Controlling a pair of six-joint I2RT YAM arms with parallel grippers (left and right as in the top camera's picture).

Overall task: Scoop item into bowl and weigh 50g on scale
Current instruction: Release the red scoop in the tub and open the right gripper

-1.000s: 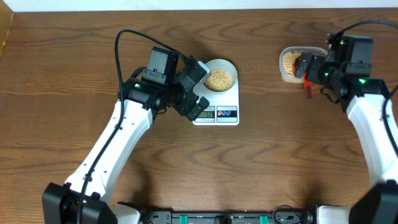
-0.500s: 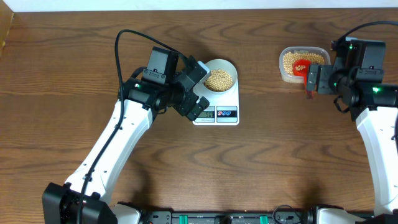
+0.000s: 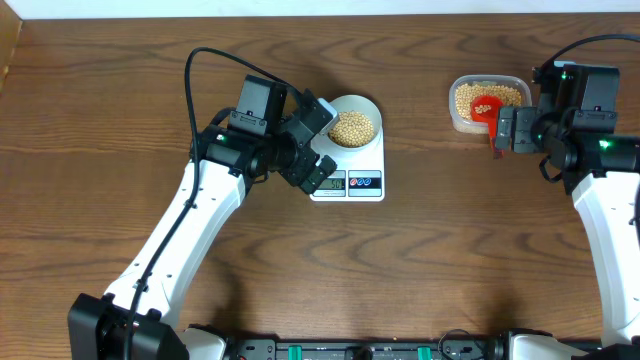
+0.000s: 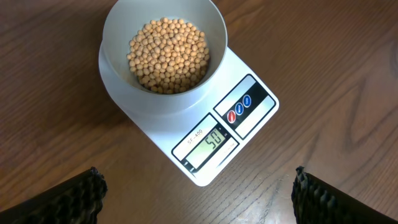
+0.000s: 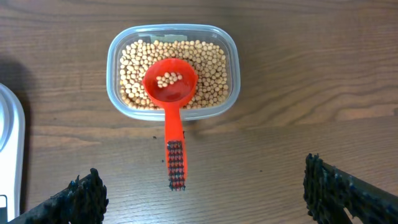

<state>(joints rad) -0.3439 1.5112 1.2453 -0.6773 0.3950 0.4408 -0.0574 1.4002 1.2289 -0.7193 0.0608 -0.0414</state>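
Observation:
The pale bowl (image 3: 367,106) stands on the white scale (image 3: 366,183), filled with tan beans (image 3: 353,127). In the left wrist view the beans (image 4: 168,55) heap in the bowl (image 4: 115,31), and the scale (image 4: 261,102) display reads 50. My left gripper (image 3: 325,142) (image 4: 199,193) hovers open just left of the scale, holding nothing. A red scoop (image 3: 487,108) (image 5: 170,84) lies with its head in the clear tub (image 3: 455,108) (image 5: 234,68) of beans and its handle over the rim. My right gripper (image 3: 503,128) (image 5: 202,186) is open just right of that handle, apart from it.
The brown wooden table (image 3: 430,260) carries only the scale and the tub. The table's far edge meets a white wall (image 3: 320,8) just behind the tub.
My right gripper has drawn back to the right from over the tub, leaving the scoop lying in it. The left arm, bowl and scale have not moved.

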